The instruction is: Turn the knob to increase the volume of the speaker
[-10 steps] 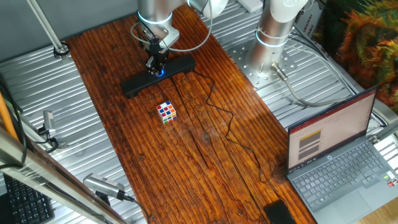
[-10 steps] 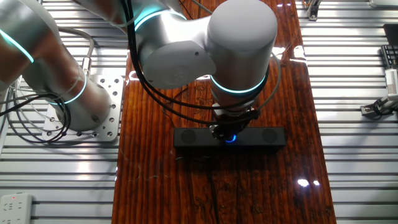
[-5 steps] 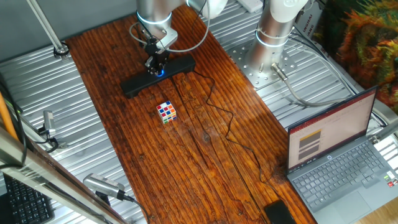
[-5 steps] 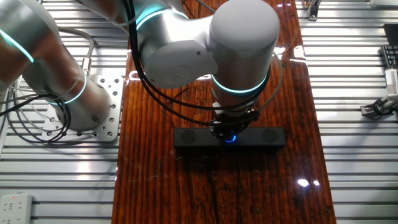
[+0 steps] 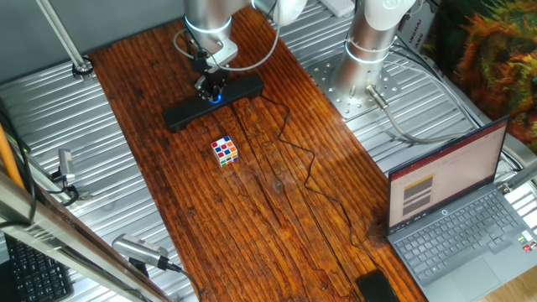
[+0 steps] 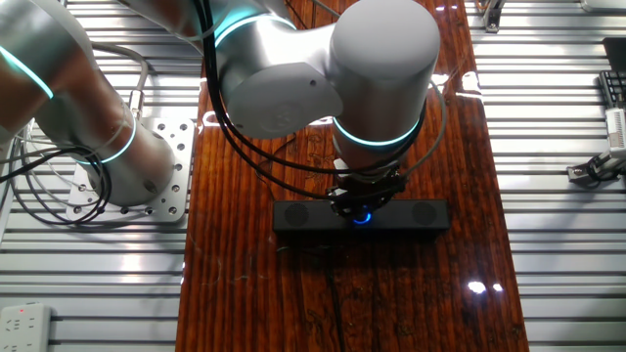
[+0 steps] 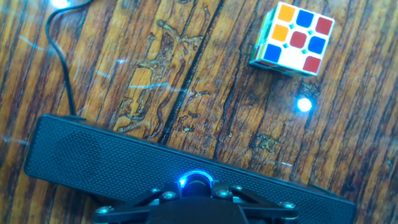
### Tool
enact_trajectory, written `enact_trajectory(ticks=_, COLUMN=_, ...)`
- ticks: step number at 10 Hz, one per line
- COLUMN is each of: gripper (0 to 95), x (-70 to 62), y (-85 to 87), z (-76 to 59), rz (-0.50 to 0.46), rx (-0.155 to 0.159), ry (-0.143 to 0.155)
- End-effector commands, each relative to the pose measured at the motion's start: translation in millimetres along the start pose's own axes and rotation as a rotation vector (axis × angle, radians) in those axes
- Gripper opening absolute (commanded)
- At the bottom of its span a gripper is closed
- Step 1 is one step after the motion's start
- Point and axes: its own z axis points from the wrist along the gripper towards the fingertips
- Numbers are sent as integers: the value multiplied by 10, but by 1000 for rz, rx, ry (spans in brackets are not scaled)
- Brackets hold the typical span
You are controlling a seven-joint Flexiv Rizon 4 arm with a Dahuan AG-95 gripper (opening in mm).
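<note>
Gripper (image 7: 198, 198): set down right over the knob (image 7: 198, 181), fingers seem closed around it so it can be turned, though the touch is mostly hidden | Knob: found at the middle of the speaker (image 7: 81, 160), ringed in blue light | Speaker: laid flat across the wooden table (image 5: 252, 210) | Puzzle cube (image 7: 293, 38): left nearby, not needed

Glossy wooden table (image 5: 277, 218), ribbed metal surround (image 5: 126, 184)

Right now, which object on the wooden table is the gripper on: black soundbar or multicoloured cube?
The long black soundbar: the gripper sits at its blue-lit knob; the multicoloured cube lies apart.
</note>
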Motion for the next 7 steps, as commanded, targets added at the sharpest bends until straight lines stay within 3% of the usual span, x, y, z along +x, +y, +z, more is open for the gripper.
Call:
enact_trajectory(ticks=1, gripper=0, x=4, y=2, z=2, rz=40, rx=-1, ry=0)
enact_trajectory(ticks=7, gripper=0, x=6, y=4, z=-1, rz=149, rx=-1, ry=-7)
